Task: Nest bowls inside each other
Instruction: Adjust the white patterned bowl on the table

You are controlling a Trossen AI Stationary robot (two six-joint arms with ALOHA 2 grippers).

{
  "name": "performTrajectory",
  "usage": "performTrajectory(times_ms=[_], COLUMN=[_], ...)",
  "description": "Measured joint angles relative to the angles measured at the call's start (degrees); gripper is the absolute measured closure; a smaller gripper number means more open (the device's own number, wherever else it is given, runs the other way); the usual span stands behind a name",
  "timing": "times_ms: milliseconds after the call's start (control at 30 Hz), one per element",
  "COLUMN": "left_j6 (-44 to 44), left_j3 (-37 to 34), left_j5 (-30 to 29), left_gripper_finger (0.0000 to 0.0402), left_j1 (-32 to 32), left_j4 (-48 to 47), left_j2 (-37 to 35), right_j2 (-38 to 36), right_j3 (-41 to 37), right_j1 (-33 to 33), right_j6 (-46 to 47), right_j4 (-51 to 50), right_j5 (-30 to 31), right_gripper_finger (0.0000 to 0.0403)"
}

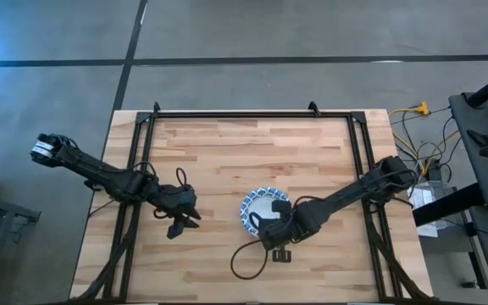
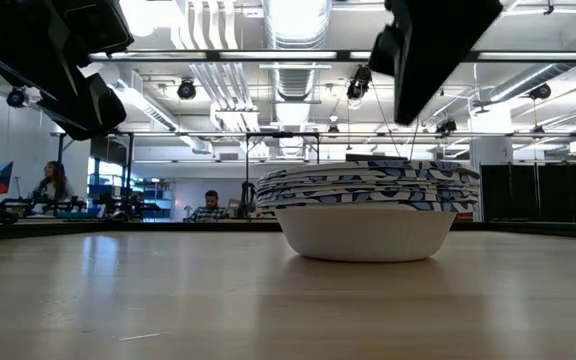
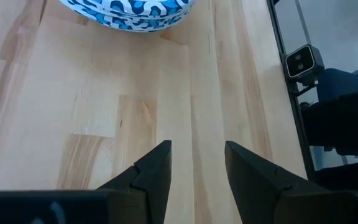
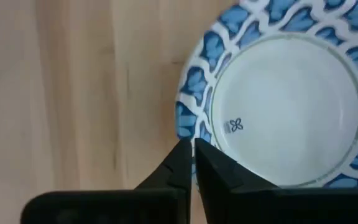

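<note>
Stack of bowls (image 2: 368, 205) sits mid-table, all nested. We judge task still under way. Right gripper (image 4: 193, 152) above rim, fingers pinched together, holding nothing; lift straight, avoid nudging. Left gripper (image 3: 194, 162) beside, fingers parted, empty.

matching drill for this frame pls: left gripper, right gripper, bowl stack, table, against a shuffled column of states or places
Column 1:
1. left gripper
2. right gripper
3. stack of bowls
4. table

Column 2:
A. light wood planks, dark frame around it
B. fingers nearly closed, above the blue-patterned rim
C. fingers apart, holding nothing, over bare wood
D. nested in one pile, blue-and-white rims layered above a white base

Pairs: 1-C, 2-B, 3-D, 4-A
</note>
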Motion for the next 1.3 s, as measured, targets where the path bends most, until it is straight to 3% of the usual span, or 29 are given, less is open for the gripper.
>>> performTrajectory(times_ms=[433, 600, 800, 933, 1067, 1300], left_j6=[-0.13, -0.2, -0.21, -0.17, 1.11, 5.31], left_j3=[-0.02, -0.03, 0.0, 2.46, 5.0, 7.45], left_j5=[-0.02, -1.18, -0.53, 6.33, 13.98, 15.49], left_gripper_finger=[0.0268, 0.0268, 0.0268, 0.0268, 0.0268, 0.0268], left_j1=[0.02, 1.99, 10.6, 17.26, 19.86, 19.82], left_j4=[1.42, 10.33, 22.49, 24.12, 28.01, 39.94], left_j2=[0.0, 0.0, 2.31, 9.04, 18.7, 30.73], right_j2=[0.56, 0.56, 0.53, -0.78, -3.41, -13.07], right_j3=[-2.87, -3.0, -3.57, -5.35, -9.79, -24.26], right_j1=[-1.38, -2.02, -2.92, -3.07, -2.31, 0.9], right_j6=[-1.14, -1.54, 3.95, 9.78, 15.63, 30.03], right_j4=[2.72, 2.54, 2.12, 1.3, 3.21, 20.7], right_j5=[-3.67, -3.82, -3.98, -3.81, -3.49, 6.52], right_gripper_finger=[0.0394, 0.0394, 0.0394, 0.0394, 0.0394, 0.0394])
